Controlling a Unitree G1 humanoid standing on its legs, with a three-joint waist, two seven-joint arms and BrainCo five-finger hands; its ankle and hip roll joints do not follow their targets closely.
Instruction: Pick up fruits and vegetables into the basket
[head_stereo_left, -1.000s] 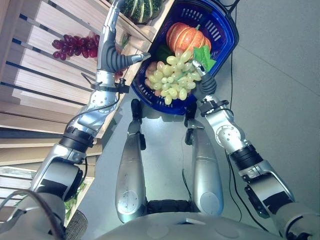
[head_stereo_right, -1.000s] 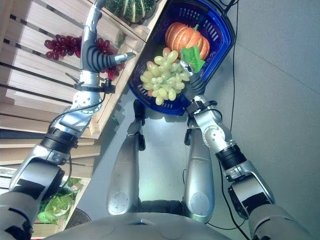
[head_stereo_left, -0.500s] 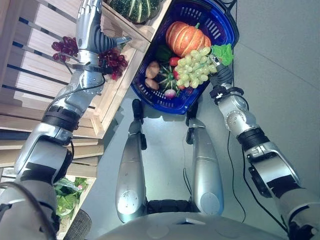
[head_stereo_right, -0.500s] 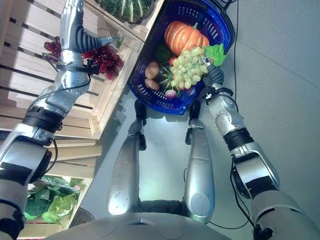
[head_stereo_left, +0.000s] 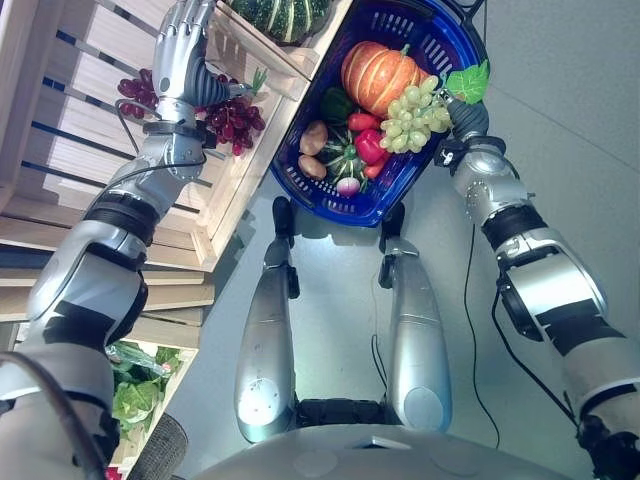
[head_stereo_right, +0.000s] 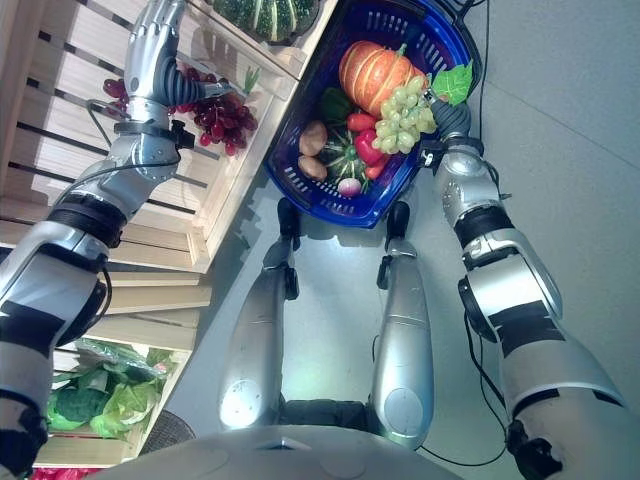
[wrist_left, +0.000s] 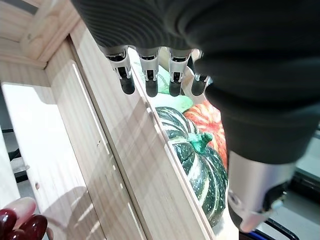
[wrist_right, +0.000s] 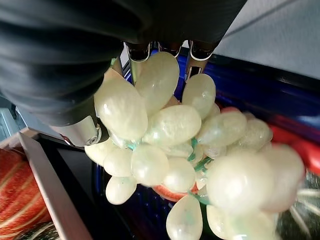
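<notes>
I see the blue basket (head_stereo_left: 440, 40) holding an orange pumpkin (head_stereo_left: 375, 75); my right hand (head_stereo_left: 468, 112) grips the green grape bunch (head_stereo_left: 415, 112) over its rim, my left hand (head_stereo_left: 180, 50), fingers straight, by the purple grapes (head_stereo_left: 232, 118) on the wooden shelf (head_stereo_left: 70, 150)

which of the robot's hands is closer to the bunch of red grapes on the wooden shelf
Left. The left hand reaches over the wooden shelf right beside the red grapes. The right hand is off at the blue basket, holding the green grapes.
</notes>
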